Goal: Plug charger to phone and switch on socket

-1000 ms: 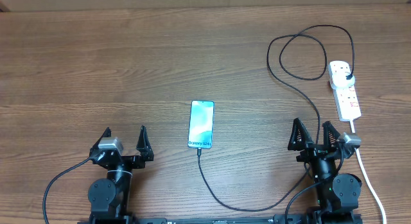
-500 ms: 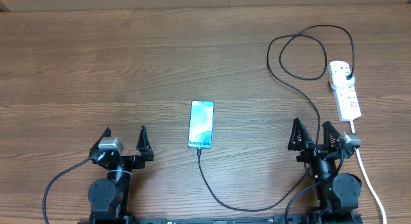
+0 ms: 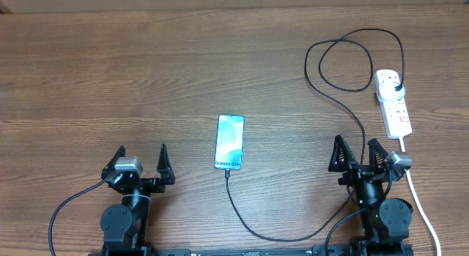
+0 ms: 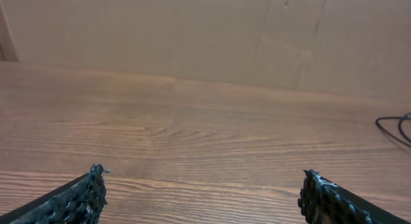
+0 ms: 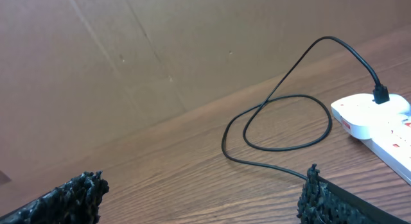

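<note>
The phone lies flat at the table's middle, screen up. The charger's thin black cable runs from the phone's near edge, curves right past my right arm, loops at the back right, and ends in a black plug seated in the white socket strip. The connector tip sits at the phone's bottom edge. My left gripper is open and empty at the front left. My right gripper is open and empty, just left of the strip. The right wrist view shows the cable loop and the strip.
The strip's thick white cable runs down the right side past my right arm base. A brown cardboard wall stands behind the table. Part of the cable's loop shows at the right of the left wrist view.
</note>
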